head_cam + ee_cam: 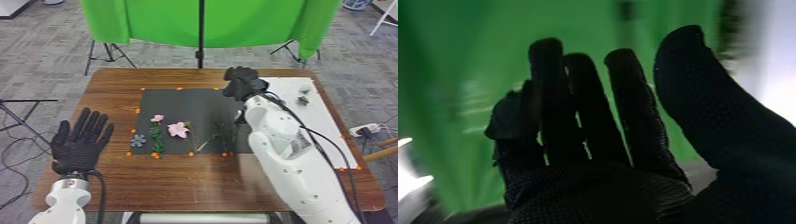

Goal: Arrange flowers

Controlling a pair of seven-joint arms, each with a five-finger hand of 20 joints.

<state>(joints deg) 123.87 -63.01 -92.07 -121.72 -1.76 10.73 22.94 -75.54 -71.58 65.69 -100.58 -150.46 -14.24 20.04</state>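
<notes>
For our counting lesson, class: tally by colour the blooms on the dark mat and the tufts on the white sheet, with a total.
Pink blooms: 2
Blue-grey bloom: 1
Grey-green tufts: 2
Total: 5

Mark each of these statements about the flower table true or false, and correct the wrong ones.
1. Two pink flowers lie on the dark mat. True.
2. The left hand is curled round a flower. False: its fingers are straight and it holds nothing.
3. The white sheet lies to the left of the dark mat. False: it lies to the right.
4. The right hand is nearer the far edge of the table than the left hand is. True.
</notes>
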